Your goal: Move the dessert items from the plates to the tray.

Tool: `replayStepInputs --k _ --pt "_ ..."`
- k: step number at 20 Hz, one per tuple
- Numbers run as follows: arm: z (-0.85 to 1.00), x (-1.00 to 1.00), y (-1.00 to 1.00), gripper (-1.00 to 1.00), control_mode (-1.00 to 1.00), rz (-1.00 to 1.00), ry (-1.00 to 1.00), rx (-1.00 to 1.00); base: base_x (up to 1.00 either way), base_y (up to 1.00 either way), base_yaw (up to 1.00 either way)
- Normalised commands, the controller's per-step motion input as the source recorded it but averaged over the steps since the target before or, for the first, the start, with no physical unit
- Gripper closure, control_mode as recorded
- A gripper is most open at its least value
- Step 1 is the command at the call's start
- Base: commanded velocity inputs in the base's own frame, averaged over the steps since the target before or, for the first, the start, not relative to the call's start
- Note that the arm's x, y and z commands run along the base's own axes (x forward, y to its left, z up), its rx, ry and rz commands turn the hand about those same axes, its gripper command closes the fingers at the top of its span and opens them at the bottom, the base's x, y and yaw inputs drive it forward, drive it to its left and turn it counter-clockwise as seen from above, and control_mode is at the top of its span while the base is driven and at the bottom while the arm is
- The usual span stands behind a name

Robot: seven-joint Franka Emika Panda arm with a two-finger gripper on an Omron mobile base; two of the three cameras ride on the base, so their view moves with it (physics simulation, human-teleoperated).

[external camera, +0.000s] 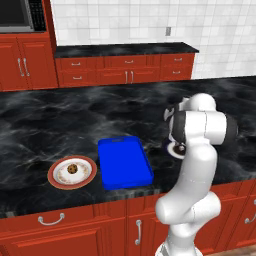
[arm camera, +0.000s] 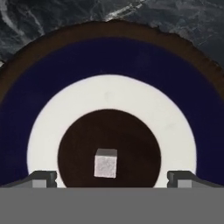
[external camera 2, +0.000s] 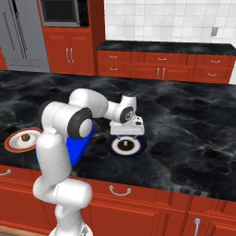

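My gripper (arm camera: pixel 112 177) hangs open right above the navy-rimmed plate (arm camera: pixel 109 61), its fingertips (arm camera: pixel 43 178) wide apart on either side of a small whitish cube (arm camera: pixel 106 163) that lies on the plate's dark centre. That plate (external camera 2: pixel 138 145) sits under the hand (external camera 2: pixel 125 124) in the right base view, just right of the blue tray (external camera: pixel 124 162). The chip cookie (external camera: pixel 72 168) lies on the cream plate with the orange-red rim (external camera: pixel 56 175), left of the tray near the counter's front edge.
Everything rests on a black marble counter (external camera: pixel 60 120) over red cabinets. A second counter with red drawers (external camera: pixel 125 70) runs along the tiled back wall. A microwave (external camera 2: pixel 62 11) and a steel fridge (external camera 2: pixel 18 37) stand at the far left.
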Motion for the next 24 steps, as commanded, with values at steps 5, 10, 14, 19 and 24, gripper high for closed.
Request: replayStepInputs --k 5,10,14,19,24 --pt "-0.07 0.05 0.0 -1.0 -1.0 0.0 0.1 0.0 0.0 0.0 0.0" --pt "-0.01 0.0 0.0 -1.0 -1.0 0.0 0.07 0.0 0.0 0.0 0.0" --pt "-0.01 -0.04 0.0 -1.0 -1.0 0.0 0.07 0.0 0.0 0.0 0.0" --pt "0.0 -0.18 0.0 -1.0 -1.0 0.0 0.04 0.0 0.0 0.0 0.0" --pt "0.0 -0.2 0.06 -1.0 -1.0 0.0 -0.02 0.0 0.0 0.0 0.0"
